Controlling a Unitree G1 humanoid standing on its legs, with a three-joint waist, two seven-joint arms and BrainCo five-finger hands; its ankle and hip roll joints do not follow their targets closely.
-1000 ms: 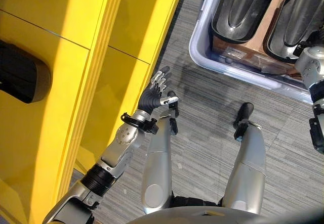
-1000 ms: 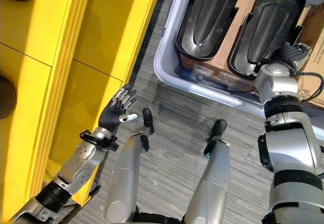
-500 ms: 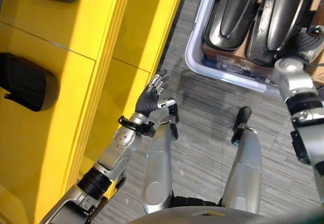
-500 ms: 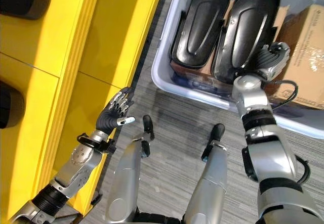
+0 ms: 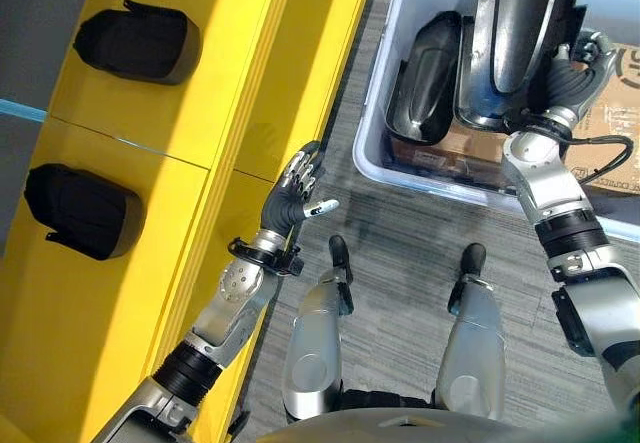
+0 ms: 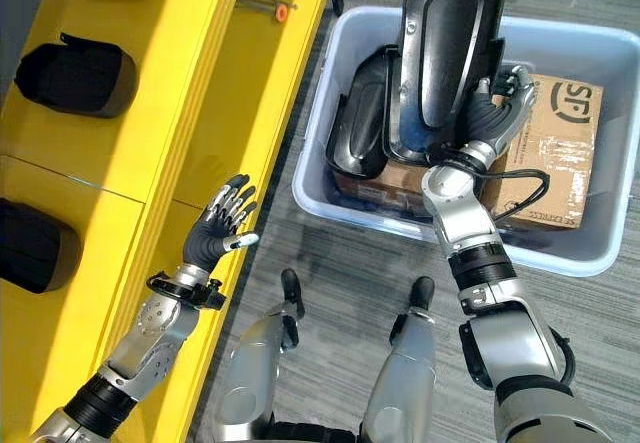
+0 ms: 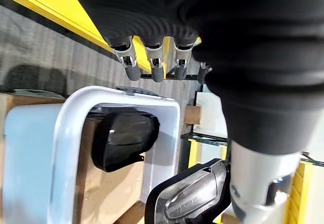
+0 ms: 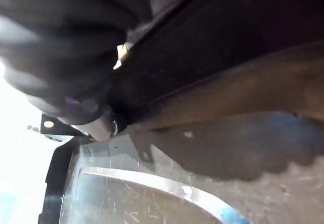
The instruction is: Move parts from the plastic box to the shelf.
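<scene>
A pale plastic box (image 6: 380,225) stands on the floor at the upper right. My right hand (image 6: 488,115) is shut on a long black moulded part (image 6: 450,43), held upright above the box; the same part looms dark in the right wrist view (image 8: 228,57). A second black part (image 6: 360,138) lies inside the box at its left side, also seen in the left wrist view (image 7: 124,138). My left hand (image 5: 290,198) hovers open and empty beside the edge of the yellow shelf (image 6: 150,163), its fingers (image 7: 152,62) straight.
A cardboard box (image 6: 555,153) fills the right half of the plastic box. Three black parts (image 5: 135,43) (image 5: 80,208) rest on the shelf at the left. A small orange-tipped tool (image 6: 265,3) lies at the shelf's far end. Grey carpet separates shelf and box.
My right hand has raised the black part out of the box until it stands upright. The camera view has shifted; the left hand stays open by the shelf edge.
</scene>
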